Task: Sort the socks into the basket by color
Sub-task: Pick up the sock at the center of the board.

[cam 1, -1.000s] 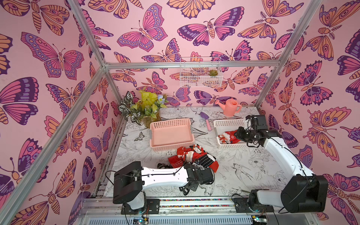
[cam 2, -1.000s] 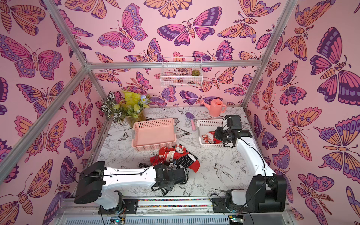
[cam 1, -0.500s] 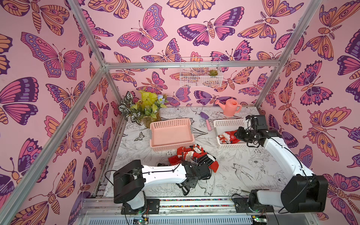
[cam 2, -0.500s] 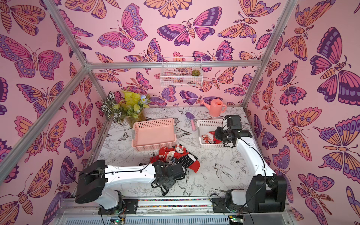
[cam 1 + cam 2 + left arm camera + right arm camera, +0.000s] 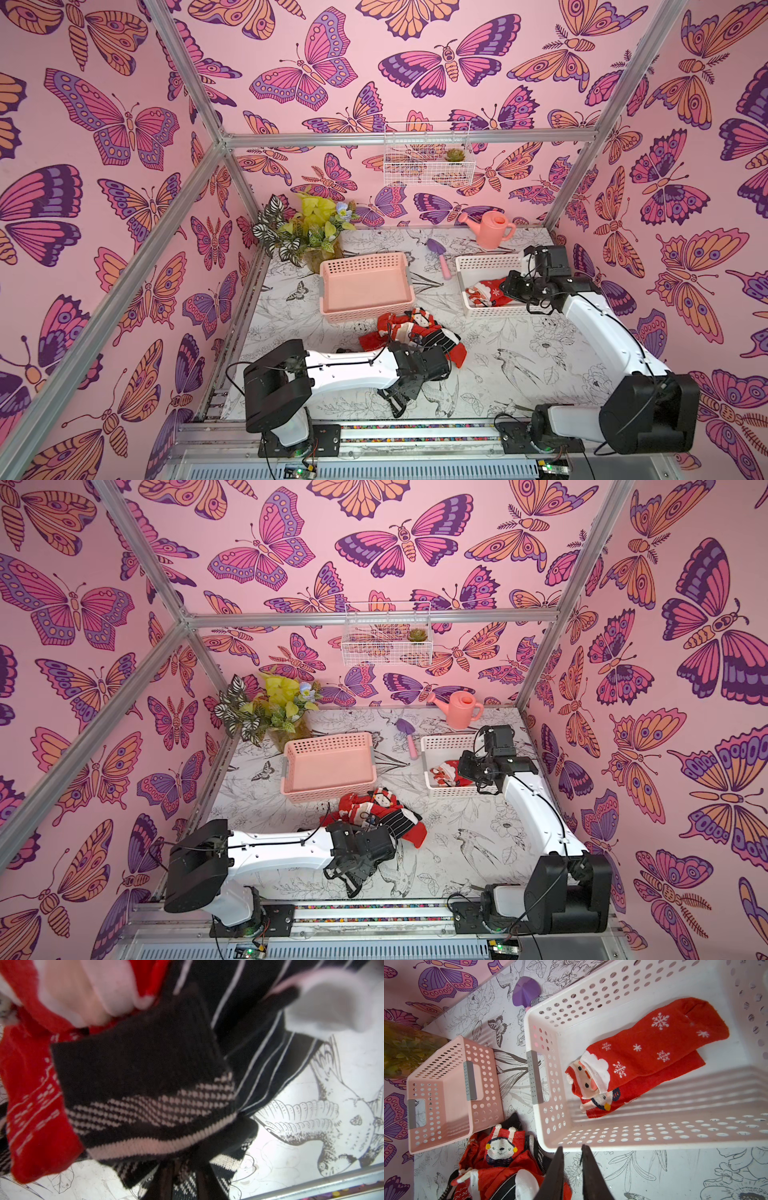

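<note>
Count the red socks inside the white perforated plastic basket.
2. A red snowflake-patterned Santa sock lies atop a second red fabric sock; more could hide beneath.

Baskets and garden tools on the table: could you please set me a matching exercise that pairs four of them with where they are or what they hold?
Things:
1. pink basket
2. white basket
3. purple trowel
4. watering can

Places or states:
A. holds red socks
B. holds nothing
C. lies between the two baskets
D. stands upright behind the white basket

Pairs: 1-B; 2-A; 3-C; 4-D
</note>
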